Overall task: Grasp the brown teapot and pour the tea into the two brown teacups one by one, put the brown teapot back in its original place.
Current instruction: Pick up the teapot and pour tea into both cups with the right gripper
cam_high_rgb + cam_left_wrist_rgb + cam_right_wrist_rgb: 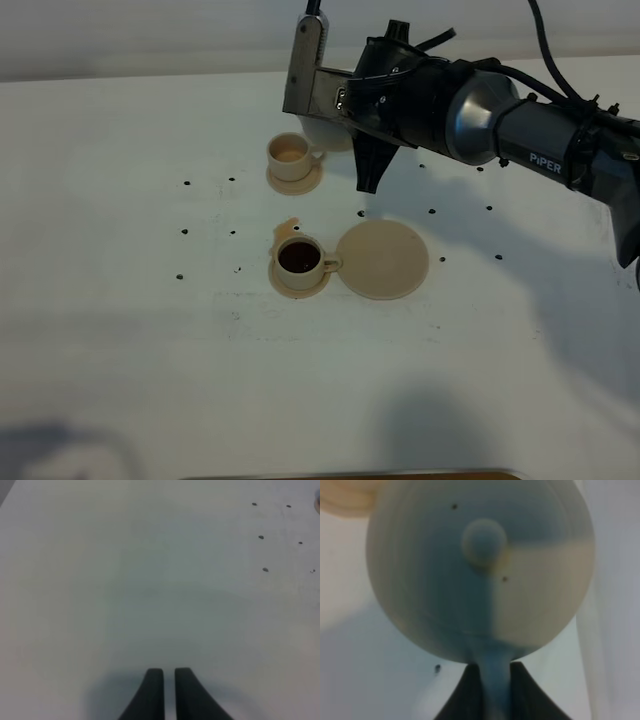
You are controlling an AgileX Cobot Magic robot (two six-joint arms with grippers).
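Observation:
The brown teapot [485, 570] fills the right wrist view, lid and knob facing the camera. My right gripper [495, 690] is shut on its loop handle [495, 675]. In the high view the right gripper [350, 135] holds the pot above the table, just right of the far teacup [290, 155], which is empty. Only a pale sliver of the teapot [324, 136] shows behind the gripper. The near teacup [298, 258] holds dark tea and stands on its small saucer. The wide round saucer [383, 258] lies bare beside it. My left gripper [169, 690] is shut and empty over bare table.
Several small dark specks [232, 232] dot the white table [120, 300] around the cups. A small tan puddle [288, 225] lies just behind the near cup. The right arm [540, 140] stretches in from the right edge across the back.

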